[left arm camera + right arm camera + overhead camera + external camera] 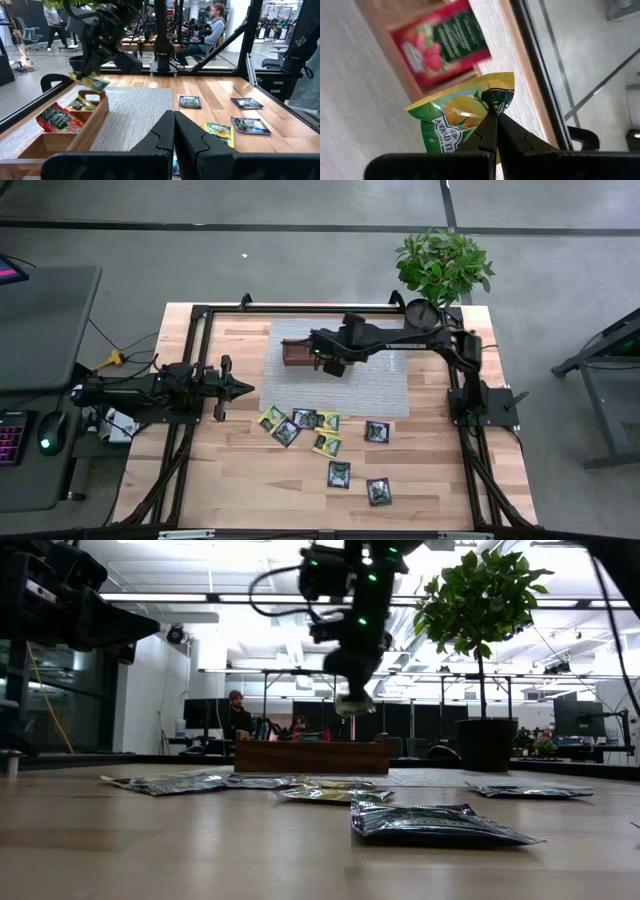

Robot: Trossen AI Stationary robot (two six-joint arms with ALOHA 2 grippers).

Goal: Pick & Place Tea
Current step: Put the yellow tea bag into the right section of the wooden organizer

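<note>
Overhead, the right pincer (492,117) clamps a yellow-green tea packet (455,117) above the wooden tray (296,354), which holds a red packet (442,47). Left pincer (245,387) waits, fingers together, over the surface (430,480).

Table (230,480): light wood planks, smooth matt finish. Mat (135,107): grey woven cloth, ribbed texture. Tray (95,117): brown wood, matt. Tea packets (435,823): glossy foil-like wrap, crinkled, catching highlights; the yellow-green packet (455,117) clamped in the right gripper (492,112) has a shiny printed face. Gripper fingers (192,140): matt black plastic look. Frame (195,320): black metal bars.
</note>
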